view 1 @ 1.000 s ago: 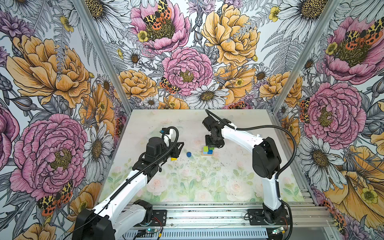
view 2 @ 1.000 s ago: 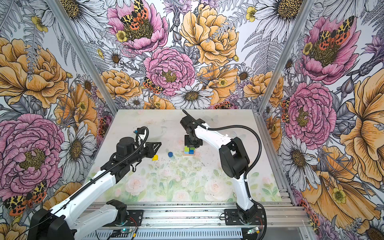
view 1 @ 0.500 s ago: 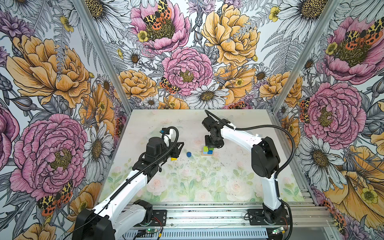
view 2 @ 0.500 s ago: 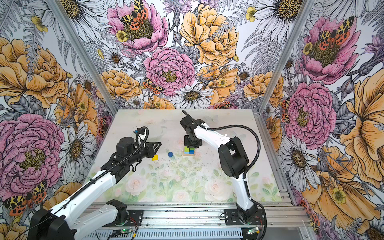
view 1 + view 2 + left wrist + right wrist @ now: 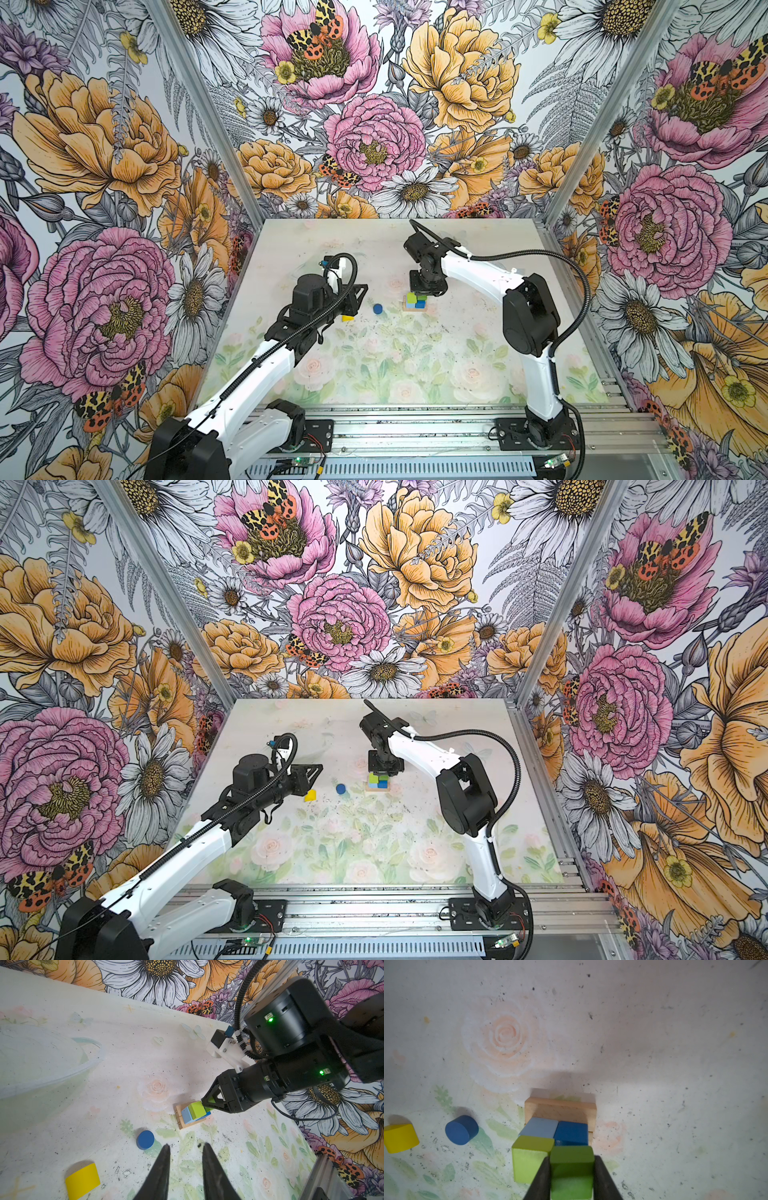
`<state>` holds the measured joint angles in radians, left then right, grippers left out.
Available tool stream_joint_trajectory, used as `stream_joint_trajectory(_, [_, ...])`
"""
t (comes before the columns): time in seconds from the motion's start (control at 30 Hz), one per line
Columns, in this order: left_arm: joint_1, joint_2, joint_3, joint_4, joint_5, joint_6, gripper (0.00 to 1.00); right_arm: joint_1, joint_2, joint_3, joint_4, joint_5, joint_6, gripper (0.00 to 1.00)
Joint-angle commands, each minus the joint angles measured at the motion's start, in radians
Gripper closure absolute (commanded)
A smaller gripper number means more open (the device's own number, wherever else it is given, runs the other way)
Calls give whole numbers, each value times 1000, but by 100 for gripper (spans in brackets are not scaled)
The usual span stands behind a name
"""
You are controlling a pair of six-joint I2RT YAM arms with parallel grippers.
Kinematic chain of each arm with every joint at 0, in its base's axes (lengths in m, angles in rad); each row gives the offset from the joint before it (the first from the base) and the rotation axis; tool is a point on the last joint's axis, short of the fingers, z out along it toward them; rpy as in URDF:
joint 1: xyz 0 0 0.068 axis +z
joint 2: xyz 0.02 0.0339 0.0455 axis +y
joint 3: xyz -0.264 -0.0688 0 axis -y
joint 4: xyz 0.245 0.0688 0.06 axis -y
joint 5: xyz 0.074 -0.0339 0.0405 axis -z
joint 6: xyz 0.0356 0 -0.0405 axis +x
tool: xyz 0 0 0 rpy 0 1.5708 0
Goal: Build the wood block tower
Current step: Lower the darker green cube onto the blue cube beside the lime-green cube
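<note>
On the left of the table [image 5: 291,249], the left gripper [image 5: 185,1146] is hovering well up with its two fingers a little apart and nothing between them. The yellow half-round [image 5: 82,1180] is lying on the table near it, and the blue cylinder [image 5: 145,1139] is standing upright a bit further right, apart from both.

Further right, the wood block tower [image 5: 414,301] is standing on the two tan bars [image 5: 560,1108]. The light blue cube [image 5: 539,1129] and the dark blue cube [image 5: 571,1132] are sitting on them, touching each other. The light green cube [image 5: 529,1157] is resting on the light blue one.

The right gripper [image 5: 572,1160] is pointing down and clamping the dark green cube [image 5: 572,1186] just above the dark blue cube, beside the light green one. Whether it is touching the cube below, I cannot tell.
</note>
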<state>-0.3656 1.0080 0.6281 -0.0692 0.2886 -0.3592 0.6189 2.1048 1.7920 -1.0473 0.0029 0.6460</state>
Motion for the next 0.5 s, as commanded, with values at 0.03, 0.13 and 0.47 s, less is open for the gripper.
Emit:
stream_joint_trajectory(0.03, [-8,-21,5,20,0,12,71,10,12,28,-4,0,13,71])
stream_joint_trajectory(0.13, [-9,-23,4,20,0,11,72,10,12,29,-5,0,12,69])
stream_joint_trajectory(0.47, [-7,-23,4,19,0,12,71,10,13,27,-5,1,12,66])
